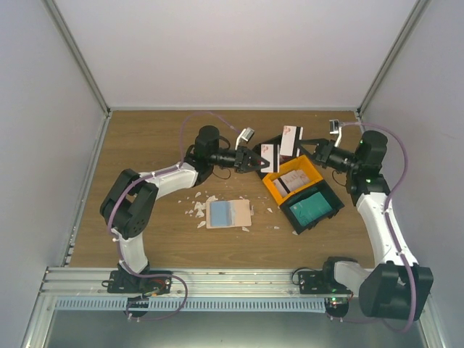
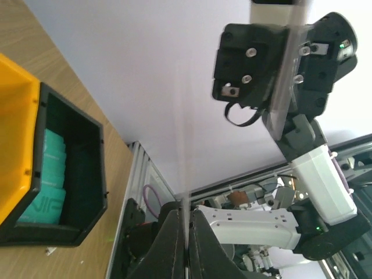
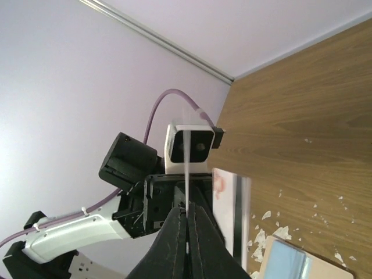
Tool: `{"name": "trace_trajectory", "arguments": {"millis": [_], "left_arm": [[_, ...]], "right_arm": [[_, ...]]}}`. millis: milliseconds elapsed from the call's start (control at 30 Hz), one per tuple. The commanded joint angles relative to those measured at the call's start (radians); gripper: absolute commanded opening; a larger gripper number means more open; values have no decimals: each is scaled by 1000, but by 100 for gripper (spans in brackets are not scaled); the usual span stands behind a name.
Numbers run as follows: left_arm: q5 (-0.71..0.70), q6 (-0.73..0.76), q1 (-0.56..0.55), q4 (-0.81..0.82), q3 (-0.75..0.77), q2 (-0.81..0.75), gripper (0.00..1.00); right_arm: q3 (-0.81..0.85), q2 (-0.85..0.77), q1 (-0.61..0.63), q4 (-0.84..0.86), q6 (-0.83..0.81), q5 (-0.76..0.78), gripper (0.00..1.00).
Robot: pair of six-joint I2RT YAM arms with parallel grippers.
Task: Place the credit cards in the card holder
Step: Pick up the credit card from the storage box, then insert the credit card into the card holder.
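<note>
The left gripper (image 1: pixel 254 160) is clenched on a white card (image 1: pixel 270 156) with a red mark, holding it flat in the air over the far end of the yellow bin (image 1: pixel 274 190). Facing it from the other side, the right gripper (image 1: pixel 307 148) pinches a second card (image 1: pixel 291 139), white with a red mark, also flat and clear of the table (image 1: pixel 145 138). The two cards are just beside each other; whether they touch cannot be told. In each wrist view the arm's own card shows edge-on, a thin line between closed fingers.

The card holder (image 1: pixel 228 214) lies open and flat near the middle of the table, its pale blue inside facing up, left of the bins and apart from both grippers. White scraps (image 1: pixel 196 210) are scattered around it. The yellow bin holds more cards (image 1: pixel 291 180); the black bin (image 1: pixel 330 197) touching it holds teal cards (image 1: pixel 312 208).
</note>
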Motion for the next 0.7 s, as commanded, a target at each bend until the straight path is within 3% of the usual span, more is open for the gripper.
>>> {"name": "trace_trajectory", "arguments": {"millis": [0,200,367,533,667], "left_arm": [[-28,23,22,5,-52,-58,0],[-263,316,69,-387,-152,-220,0],[-527,507,89,-693,-251,-380,0],[-722,544,117,-879,-357,-508,0],[-701,533,131,-928,-443,-555,0]], "right_arm": [[41,13,-5,-69,-63,32,0],[20,8,17,-217,-211,120,0],[-77,-14,138,-242,-257,210,1],[-170,-14,334,-164,-197,360,1],[-251,19,490,-52,-104,456,1]]}}
